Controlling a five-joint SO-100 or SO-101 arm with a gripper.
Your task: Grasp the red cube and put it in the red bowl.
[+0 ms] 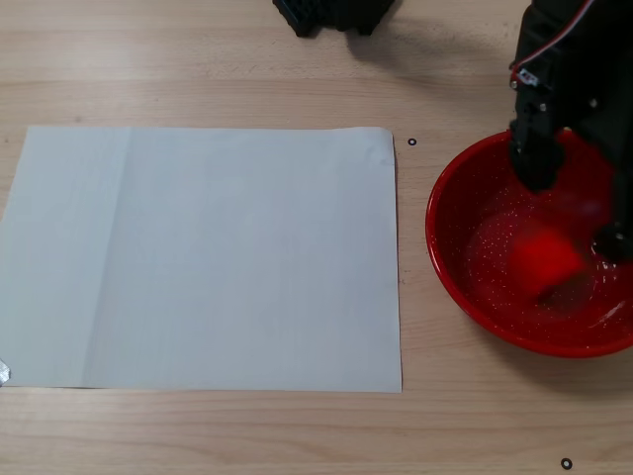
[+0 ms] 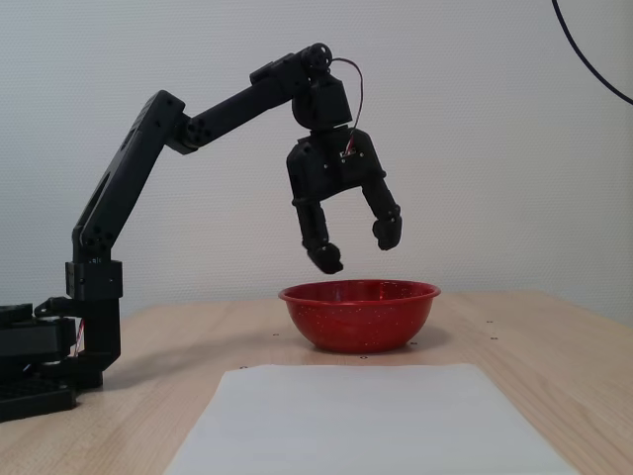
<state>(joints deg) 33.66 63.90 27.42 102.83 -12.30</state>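
The red bowl [image 1: 465,267] sits on the wooden table at the right in a fixed view, and in the middle of the other fixed view [image 2: 358,315]. The red cube [image 1: 542,259] lies inside the bowl, blurred; the bowl's wall hides it in the side-on fixed view. My gripper [image 2: 356,245] hangs open and empty just above the bowl, its fingertips [image 2: 324,257] clear of the rim. From above the gripper [image 1: 574,203] overlaps the bowl's far right part.
A large white sheet of paper [image 1: 208,257] lies left of the bowl, and in front of it in the other fixed view [image 2: 366,421]. The arm's black base [image 2: 40,366] stands at the left. Small black dots [image 1: 412,142] mark the table.
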